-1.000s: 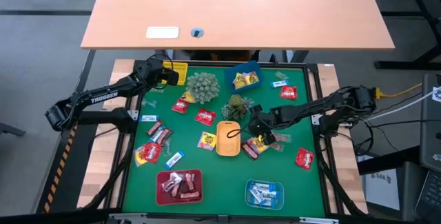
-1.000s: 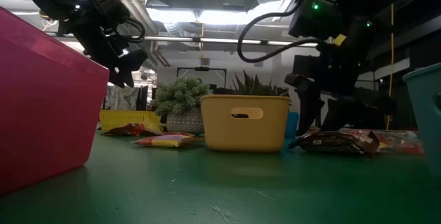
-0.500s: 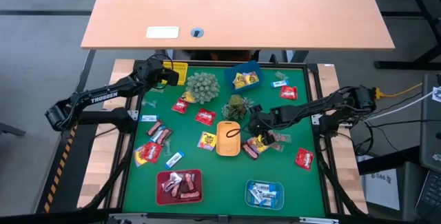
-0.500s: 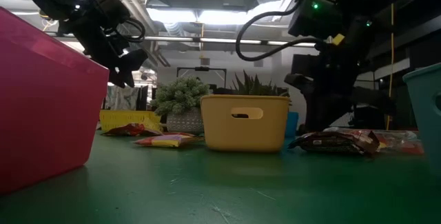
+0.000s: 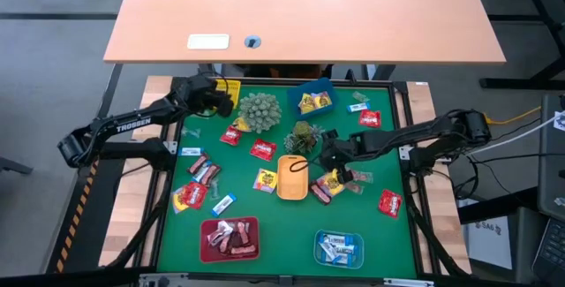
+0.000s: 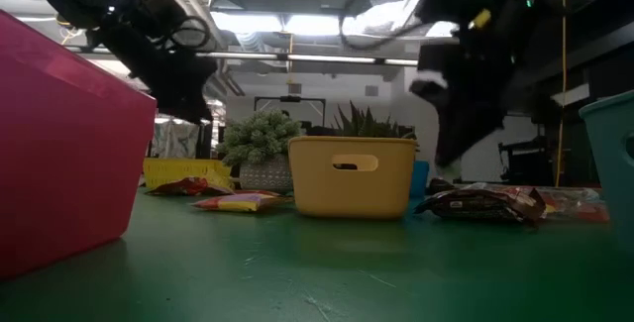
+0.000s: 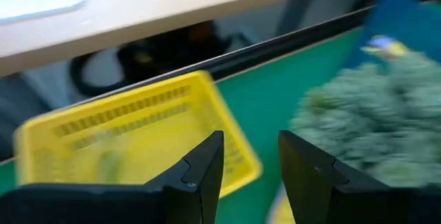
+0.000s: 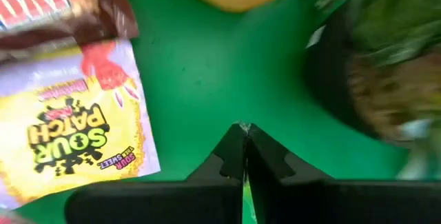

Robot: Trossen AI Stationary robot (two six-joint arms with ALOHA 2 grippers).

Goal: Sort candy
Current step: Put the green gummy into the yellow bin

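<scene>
Right wrist view shows the right gripper (image 8: 242, 131) pinched fully together on nothing, above bare green beside a yellow sour candy packet (image 8: 76, 148). Risk: it likely missed, and a repeat could nudge the packet under the orange basket (image 5: 293, 177) or brush the potted plant (image 5: 305, 136) just beside it. The left gripper (image 7: 249, 156), fingers parted and empty, hovers by the yellow tray (image 5: 229, 91) at the surface's far left corner. Candy lies scattered mid-surface; open room remains toward the near edge.

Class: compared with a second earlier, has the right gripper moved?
Yes. In the low view the right gripper has risen, away from the brown candy; its fingers are now shut, empty.
</scene>
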